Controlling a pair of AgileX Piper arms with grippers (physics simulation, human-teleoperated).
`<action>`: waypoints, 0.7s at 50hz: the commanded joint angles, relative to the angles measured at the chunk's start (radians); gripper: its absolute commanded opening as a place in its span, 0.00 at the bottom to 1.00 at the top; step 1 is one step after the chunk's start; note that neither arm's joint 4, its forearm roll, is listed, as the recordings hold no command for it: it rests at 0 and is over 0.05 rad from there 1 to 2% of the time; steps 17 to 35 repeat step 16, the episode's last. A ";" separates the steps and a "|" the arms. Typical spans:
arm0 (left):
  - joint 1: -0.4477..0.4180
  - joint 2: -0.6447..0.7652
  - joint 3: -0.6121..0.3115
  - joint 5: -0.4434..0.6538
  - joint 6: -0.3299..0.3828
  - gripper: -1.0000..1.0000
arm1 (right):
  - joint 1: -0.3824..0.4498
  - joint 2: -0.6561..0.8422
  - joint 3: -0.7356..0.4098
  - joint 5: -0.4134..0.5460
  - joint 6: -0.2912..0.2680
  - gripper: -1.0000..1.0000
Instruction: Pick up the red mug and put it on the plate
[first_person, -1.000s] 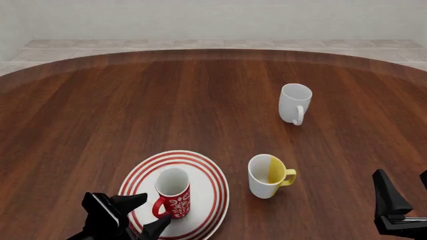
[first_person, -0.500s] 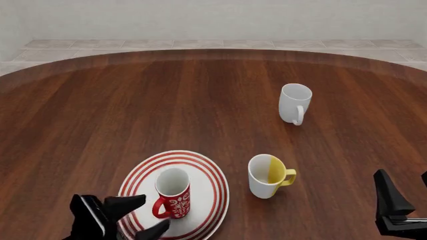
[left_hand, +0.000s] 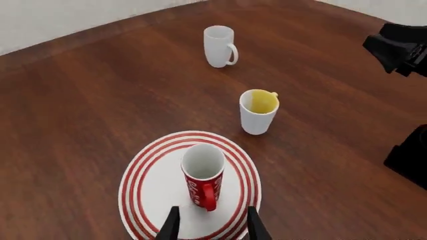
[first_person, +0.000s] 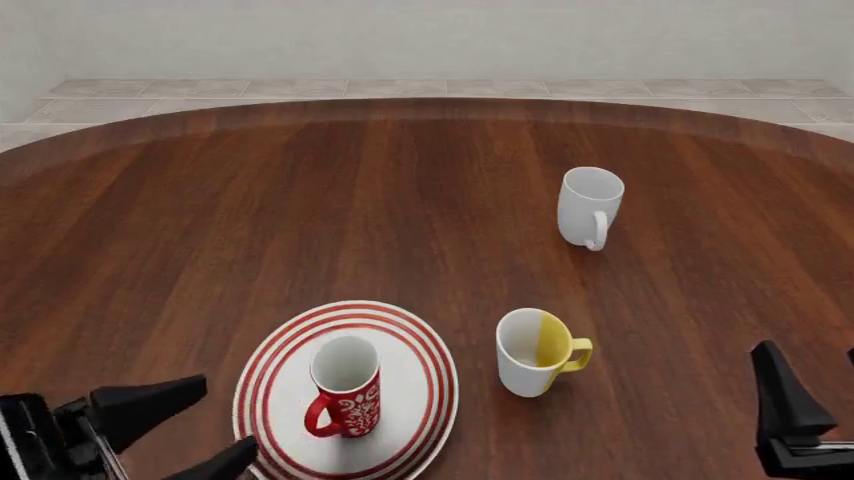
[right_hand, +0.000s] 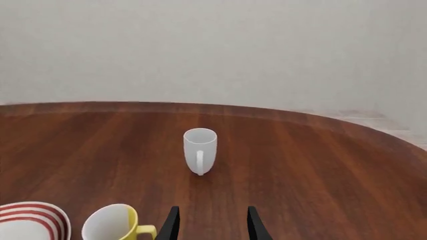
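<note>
Three mugs, one plate (first_person: 416, 400): red mug (first_person: 346, 386) upright on it; both tools wide (empty).

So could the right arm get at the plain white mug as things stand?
Probably yes. The white mug stands upright, straight ahead of the right gripper, whose jaws are open with only bare table between. The white-and-yellow mug sits off to one side, seemingly clear of that path.
</note>
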 joint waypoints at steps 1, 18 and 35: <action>0.022 -0.307 -0.192 0.396 0.029 1.00 | 0.006 -0.020 -0.014 0.022 -0.005 1.00; 0.073 -0.307 -0.582 0.591 0.085 1.00 | 0.007 -0.022 -0.004 0.005 -0.013 1.00; 0.073 -0.307 -0.582 0.591 0.085 1.00 | 0.007 -0.022 -0.004 0.005 -0.013 1.00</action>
